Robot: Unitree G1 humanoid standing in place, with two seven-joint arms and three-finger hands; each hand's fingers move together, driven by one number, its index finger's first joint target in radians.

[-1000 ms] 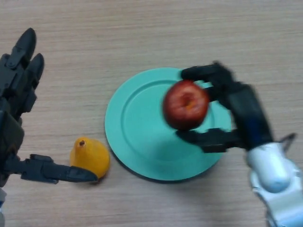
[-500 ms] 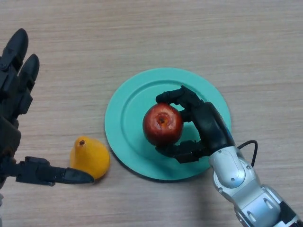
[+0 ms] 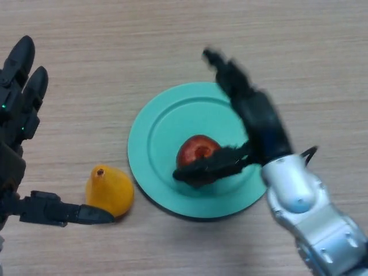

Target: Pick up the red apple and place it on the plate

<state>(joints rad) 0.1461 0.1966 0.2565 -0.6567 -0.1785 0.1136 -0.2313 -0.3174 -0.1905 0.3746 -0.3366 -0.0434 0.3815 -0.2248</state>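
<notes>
The red apple (image 3: 196, 151) rests on the teal plate (image 3: 158, 138), a little nearer than its middle. My right hand (image 3: 259, 123) is above the plate's right side with its fingers (image 3: 227, 72) spread straight toward the far rim. Its thumb (image 3: 210, 165) lies along the near side of the apple and hides the apple's lower edge. The hand is open and no longer grips the apple. My left hand (image 3: 17, 115) is open at the left edge, its thumb (image 3: 63, 211) stretched above the yellow fruit.
A yellow pear-shaped fruit (image 3: 109, 190) lies on the wooden table just left of the plate's near-left rim, below my left thumb tip. The table runs on beyond the plate on all sides.
My right hand lowered the apple onto the plate and opened, its fingers swinging up and away toward the far rim. The left hand and the yellow fruit stayed put.
</notes>
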